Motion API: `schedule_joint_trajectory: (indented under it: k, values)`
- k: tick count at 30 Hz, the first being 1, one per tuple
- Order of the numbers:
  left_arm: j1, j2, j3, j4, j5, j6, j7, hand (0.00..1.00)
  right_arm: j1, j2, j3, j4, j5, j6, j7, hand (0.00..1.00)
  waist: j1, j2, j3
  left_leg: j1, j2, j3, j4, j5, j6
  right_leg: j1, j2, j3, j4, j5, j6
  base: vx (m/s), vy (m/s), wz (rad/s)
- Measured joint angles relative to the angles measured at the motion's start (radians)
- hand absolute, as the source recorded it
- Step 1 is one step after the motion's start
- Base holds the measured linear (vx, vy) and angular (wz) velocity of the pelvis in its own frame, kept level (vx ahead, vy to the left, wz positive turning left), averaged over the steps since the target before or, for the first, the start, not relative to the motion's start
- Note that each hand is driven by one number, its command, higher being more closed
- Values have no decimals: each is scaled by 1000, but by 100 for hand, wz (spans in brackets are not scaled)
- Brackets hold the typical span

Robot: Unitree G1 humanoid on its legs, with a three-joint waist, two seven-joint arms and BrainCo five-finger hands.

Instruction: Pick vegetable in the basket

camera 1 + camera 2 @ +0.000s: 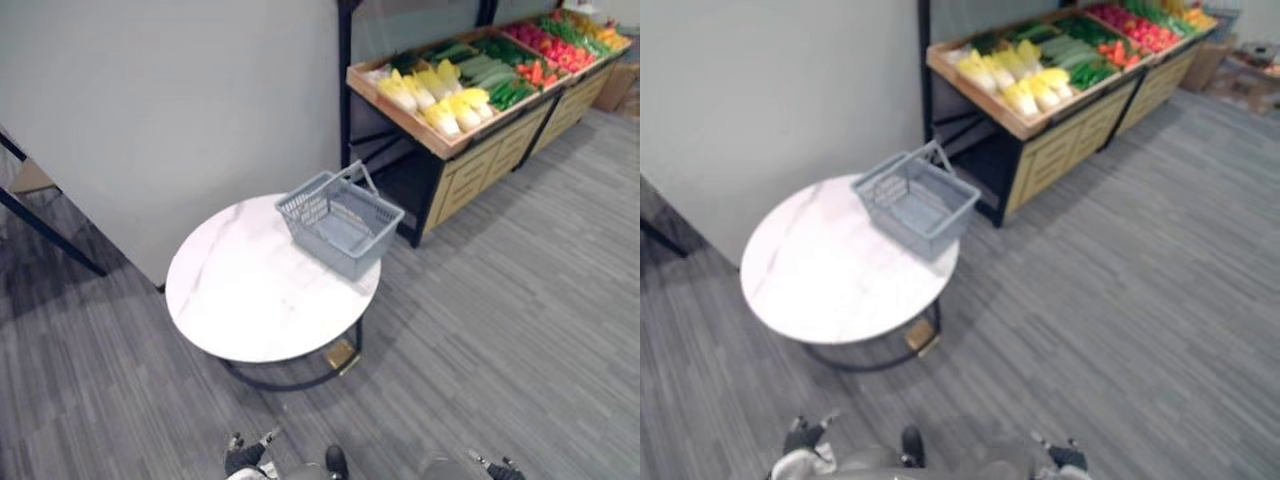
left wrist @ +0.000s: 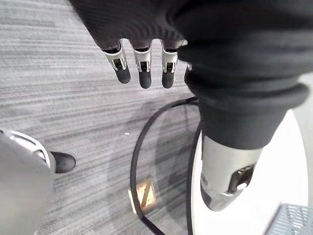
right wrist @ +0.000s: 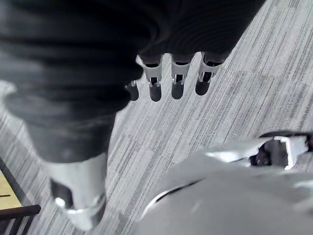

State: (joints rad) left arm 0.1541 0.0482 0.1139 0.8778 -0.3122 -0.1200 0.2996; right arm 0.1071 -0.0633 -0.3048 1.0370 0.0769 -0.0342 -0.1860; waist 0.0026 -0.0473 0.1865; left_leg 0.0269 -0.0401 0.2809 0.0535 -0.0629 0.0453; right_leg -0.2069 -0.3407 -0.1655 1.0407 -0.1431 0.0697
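Left hand [image 1: 243, 457], right hand [image 1: 497, 468], mostly cut off

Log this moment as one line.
basket: empty, on table | vegetables: on stand | left hand: open, empty | right hand: open, empty

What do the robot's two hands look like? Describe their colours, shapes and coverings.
The left hand and right hand match: slim silver fingers ending in rounded dark tips, plus a thicker silver thumb set apart. A dark ribbed cover wraps the back of each hand and the wrist.
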Motion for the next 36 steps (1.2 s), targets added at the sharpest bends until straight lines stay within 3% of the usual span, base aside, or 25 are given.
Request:
schedule_joint_trajectory:
  k: [1,3,6,8,10,11,12,13,14,15,16,17,19,21,23,26,28,29,31,33,36]
  values:
    - [1,-1,1,0,0,0,0,0,12,0,-1,1,0,0,0,0,-5,1,0,18,0,-18,0,-12,-1,-12,15,-38,-91,-47,0,188,-51,42]
    - [-6,-10,9,0,0,0,0,0,26,4,-4,3,0,2,0,0,-5,6,5,44,9,-28,3,-29,1,-27,41,-52,-291,-58,-1,215,-128,33]
    - [-4,-35,34,1,-1,0,2,0,27,11,-15,-1,1,2,-1,0,-3,31,7,51,64,-49,25,-63,-27,-35,94,-36,-620,-21,34,243,-184,25]
    - [-5,-45,83,1,-1,0,6,0,32,21,-17,-5,1,2,-4,0,1,20,7,62,100,-72,45,-100,-78,-34,105,-2,-826,64,42,310,-262,22]
    - [-5,-38,103,0,-1,-2,10,0,48,37,-10,-10,1,2,-4,0,2,-6,-6,65,107,-95,68,-137,-123,-31,92,27,-881,88,48,362,-339,31]
    - [-16,-43,107,2,-1,0,10,0,51,36,-5,-11,1,3,-2,0,1,-8,-11,70,128,-114,76,-156,-149,-33,97,20,-848,181,41,425,-420,49]
    - [-21,-46,106,2,-1,0,10,0,51,37,-4,-12,1,3,-2,0,-2,8,-7,79,140,-129,69,-158,-155,-37,103,8,-809,186,41,446,-431,53]
    - [-27,-76,102,0,-1,-1,11,0,51,13,-5,-12,1,3,-2,0,1,44,-6,101,173,-133,41,-149,-161,-57,127,-16,-728,119,18,461,-405,42]
    - [-30,-96,93,1,-1,-2,11,0,40,-7,-5,-10,1,2,-2,0,2,73,-13,108,194,-135,37,-112,-191,-71,136,-35,-666,75,2,544,-469,36]
    - [-32,-98,86,2,-1,-1,10,0,29,-12,-6,-10,1,2,-2,0,-1,84,-18,107,200,-136,49,-95,-196,-70,136,-47,-648,53,-5,443,-378,36]
    - [-32,-101,82,1,-2,-2,10,0,22,-20,-7,-10,0,1,0,0,-6,77,-14,84,208,-148,102,-81,-192,-59,134,-65,-636,31,-14,415,-368,55]
    - [-44,-101,79,-2,-9,-3,10,0,11,-36,-8,-6,0,1,2,0,-11,94,-10,-10,228,-176,304,-53,-205,-14,129,-101,-637,9,-28,316,-276,59]
    - [-51,-94,73,-11,-40,-4,10,0,-3,-49,-6,-7,0,0,3,0,-17,83,13,-129,238,-205,568,15,-238,57,114,-133,-663,-2,-46,360,-272,43]
    - [-49,-88,63,-15,-40,-7,8,0,-11,-68,0,-18,0,0,0,0,-19,86,17,-187,239,-150,719,14,-228,136,103,-144,-710,-9,-44,251,-124,9]
    - [-49,-91,58,-21,-40,-9,7,0,-11,-72,-1,-44,0,0,-1,0,-20,91,20,-221,249,-77,738,11,-216,192,99,-156,-751,-19,-44,163,-7,3]
    - [-48,-92,60,-29,-40,-13,8,0,-18,-67,1,-49,0,1,-1,0,-20,95,22,-249,263,17,568,10,-158,211,98,-157,-771,-35,-28,94,90,-1]
    - [-38,-99,66,-27,-42,-12,10,0,-17,-68,1,-48,0,3,-1,0,-18,112,22,-192,240,47,291,141,-105,204,114,-141,-763,-44,12,136,196,-9]
    - [-39,-97,73,-27,-42,-12,11,0,-17,-62,3,-47,0,6,-1,0,-20,115,17,-166,224,42,241,136,-106,202,113,-132,-765,-48,18,166,177,0]
    - [-44,-86,83,-28,-42,-11,12,0,-27,-34,21,-48,-1,6,1,0,-25,88,26,-126,178,38,104,135,-107,194,101,-128,-808,-24,45,166,184,8]
    - [-42,-83,75,-22,-42,-6,12,0,-26,-29,29,-47,-1,7,0,0,-24,87,25,-89,158,38,10,135,-106,194,99,-128,-821,-11,67,111,167,4]
    - [-38,-64,46,-8,-42,-1,14,0,-32,-31,37,-48,-2,6,-1,0,-23,85,24,-47,145,39,-69,140,-102,193,101,-120,-824,-9,71,48,90,-9]
